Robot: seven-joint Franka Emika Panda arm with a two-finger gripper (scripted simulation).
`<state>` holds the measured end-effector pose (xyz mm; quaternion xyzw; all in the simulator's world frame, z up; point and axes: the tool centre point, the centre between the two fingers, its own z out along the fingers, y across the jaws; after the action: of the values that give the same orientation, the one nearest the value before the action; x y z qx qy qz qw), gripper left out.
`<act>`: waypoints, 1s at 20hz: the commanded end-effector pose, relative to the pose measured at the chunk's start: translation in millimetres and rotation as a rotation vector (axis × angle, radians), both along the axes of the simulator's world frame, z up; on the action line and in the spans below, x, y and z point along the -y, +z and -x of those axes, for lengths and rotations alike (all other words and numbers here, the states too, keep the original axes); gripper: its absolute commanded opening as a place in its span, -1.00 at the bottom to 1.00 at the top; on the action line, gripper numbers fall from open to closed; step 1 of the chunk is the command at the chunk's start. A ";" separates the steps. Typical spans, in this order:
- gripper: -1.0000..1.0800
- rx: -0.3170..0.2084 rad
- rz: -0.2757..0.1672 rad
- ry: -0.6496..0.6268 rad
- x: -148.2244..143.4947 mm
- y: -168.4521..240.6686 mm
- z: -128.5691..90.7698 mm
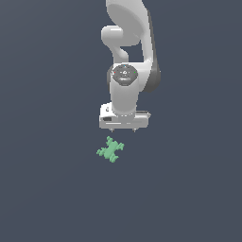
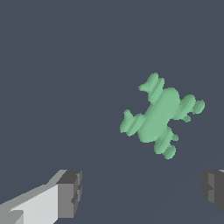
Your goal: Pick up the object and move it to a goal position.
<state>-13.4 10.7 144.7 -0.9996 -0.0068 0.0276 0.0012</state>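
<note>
i'm on the approach: gripper [image 1: 124, 129] wide open, holding nothing, above object [image 1: 110, 150] mid-worktop; next i centre over it and descend

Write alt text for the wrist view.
A small mint-green knobbly toy lies free on a plain dark grey floor, beyond the open gripper. The jaws stand wide apart at the picture's edge, with nothing between them and not touching the toy.
</note>
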 end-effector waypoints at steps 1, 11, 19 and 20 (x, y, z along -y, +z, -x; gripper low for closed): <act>0.92 0.000 0.000 0.000 0.0 0.0 0.0; 0.92 0.019 -0.034 0.006 -18.0 14.9 -5.0; 0.92 0.020 -0.032 -0.024 -14.0 9.6 -7.3; 0.92 0.021 -0.032 -0.036 -12.5 7.6 -8.2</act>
<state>-6.1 25.1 154.9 -0.9997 0.0036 0.0170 0.0176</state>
